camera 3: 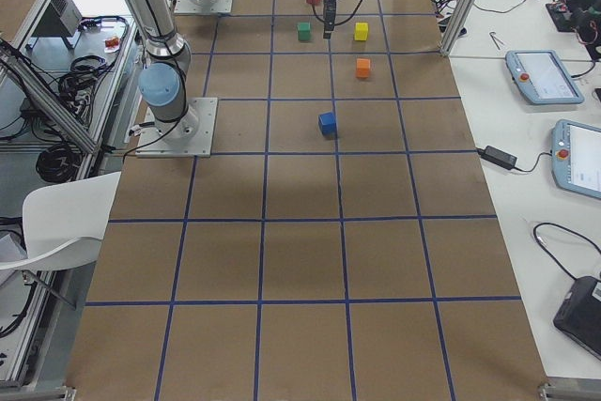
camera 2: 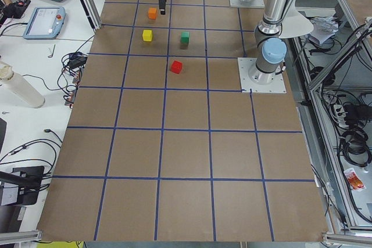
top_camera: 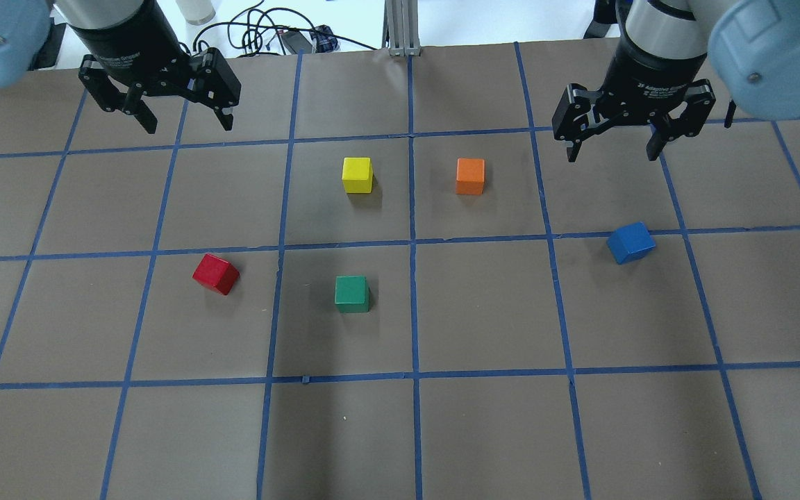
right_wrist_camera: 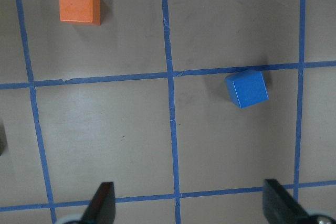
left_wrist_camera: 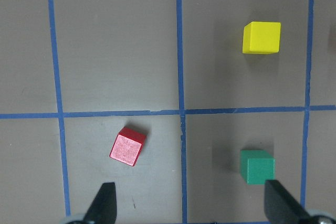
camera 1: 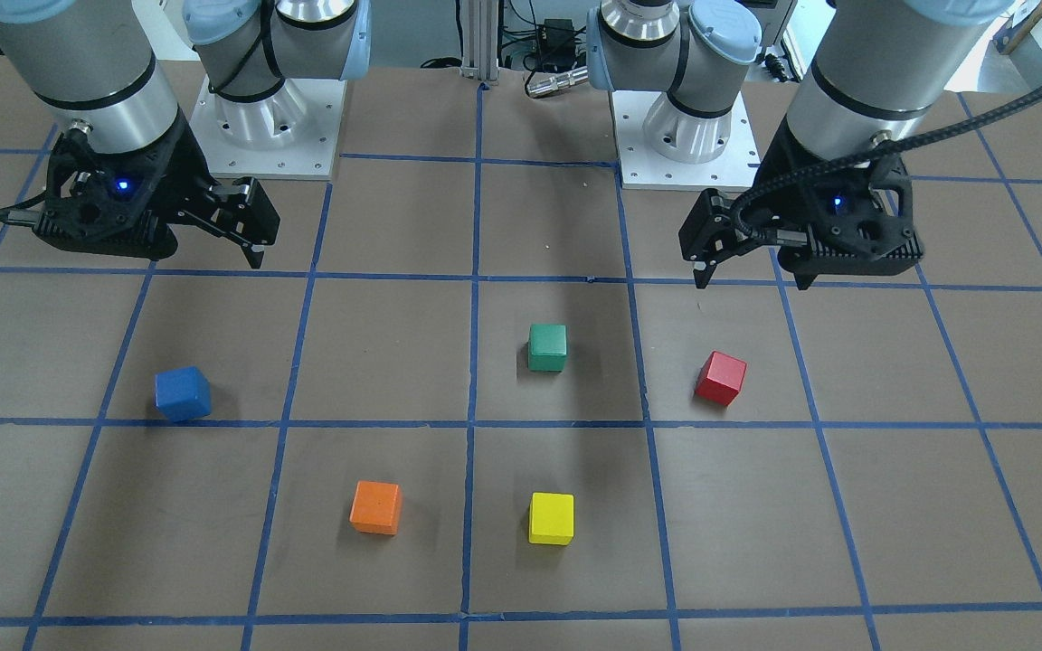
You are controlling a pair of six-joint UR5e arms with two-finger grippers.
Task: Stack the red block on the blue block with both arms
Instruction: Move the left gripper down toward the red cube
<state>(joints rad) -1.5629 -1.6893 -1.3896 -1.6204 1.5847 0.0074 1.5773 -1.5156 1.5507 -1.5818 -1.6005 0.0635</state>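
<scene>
The red block (top_camera: 216, 273) lies on the brown gridded table on my left side, turned slightly askew; it also shows in the left wrist view (left_wrist_camera: 127, 148) and the front view (camera 1: 720, 377). The blue block (top_camera: 630, 242) lies on my right side, also askew, next to a blue tape line (right_wrist_camera: 247, 88) (camera 1: 183, 393). My left gripper (top_camera: 188, 127) is open and empty, held above the table beyond the red block. My right gripper (top_camera: 612, 156) is open and empty, above the table just beyond the blue block. The two blocks are far apart.
A green cube (top_camera: 352, 294), a yellow cube (top_camera: 357, 174) and an orange cube (top_camera: 470, 176) lie between the two blocks in the middle of the table. The two arm bases (camera 1: 268, 136) (camera 1: 688, 145) stand at the robot's edge of the table.
</scene>
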